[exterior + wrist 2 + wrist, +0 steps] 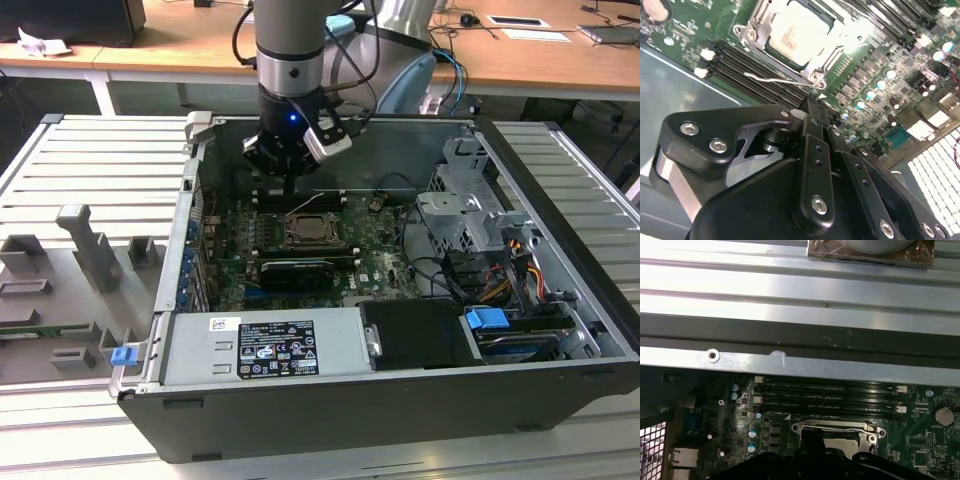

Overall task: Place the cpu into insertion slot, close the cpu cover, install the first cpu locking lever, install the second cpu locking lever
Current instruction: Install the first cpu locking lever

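The cpu lies flat in the insertion slot on the green motherboard, its pale metal top showing. The silvery cpu cover is folded down around it as a frame. A thin wire locking lever runs along the socket's edge on the memory-slot side and stands slightly off the board. My gripper hovers just beside that lever's end, its fingers pressed together with nothing between them. In the first wrist view the cpu and the lever sit just past my black gripper body. My gripper hangs above the socket's far side.
Black memory slots lie between the socket and the case wall. More black memory slots sit on the socket's near side. Drive cage and cables fill the exterior view's right. A grey fixture tray is outside the case.
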{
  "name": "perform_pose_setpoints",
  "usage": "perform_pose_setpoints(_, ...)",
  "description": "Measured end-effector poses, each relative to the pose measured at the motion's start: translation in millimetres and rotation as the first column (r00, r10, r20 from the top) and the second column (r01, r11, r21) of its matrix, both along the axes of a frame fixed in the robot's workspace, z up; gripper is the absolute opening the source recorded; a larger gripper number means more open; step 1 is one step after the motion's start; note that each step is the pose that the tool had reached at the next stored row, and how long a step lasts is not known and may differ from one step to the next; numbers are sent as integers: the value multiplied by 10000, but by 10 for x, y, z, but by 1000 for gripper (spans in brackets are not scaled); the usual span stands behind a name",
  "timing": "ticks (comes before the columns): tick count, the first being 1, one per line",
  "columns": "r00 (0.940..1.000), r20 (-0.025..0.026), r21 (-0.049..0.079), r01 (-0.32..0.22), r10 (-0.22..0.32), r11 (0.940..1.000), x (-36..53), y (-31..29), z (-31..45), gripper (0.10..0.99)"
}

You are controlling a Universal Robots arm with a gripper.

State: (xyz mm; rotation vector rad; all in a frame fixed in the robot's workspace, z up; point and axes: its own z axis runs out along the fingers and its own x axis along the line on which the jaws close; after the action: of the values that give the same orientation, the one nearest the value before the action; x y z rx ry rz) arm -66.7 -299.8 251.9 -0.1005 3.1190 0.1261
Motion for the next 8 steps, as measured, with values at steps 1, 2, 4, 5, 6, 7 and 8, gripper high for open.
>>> perform_pose_setpoints(1,10000,1,-5,-1,1,10000,21,0,-2,106)
perform_pose_setpoints(2,10000,0,-10,-1,1,10000,52,0,-6,106)
perform_pose_setpoints(4,10000,0,-17,-1,1,10000,134,0,-17,106)
perform_pose_setpoints(5,10000,0,-17,-2,2,10000,157,0,-20,106)
perform_pose_setpoints(6,10000,1,-13,-1,1,10000,173,0,-25,106)
perform_pose_setpoints(7,10000,-2,150,0,0,9999,178,-1,-26,106)
perform_pose_setpoints(8,10000,0,463,0,0,9989,183,-1,-32,106)
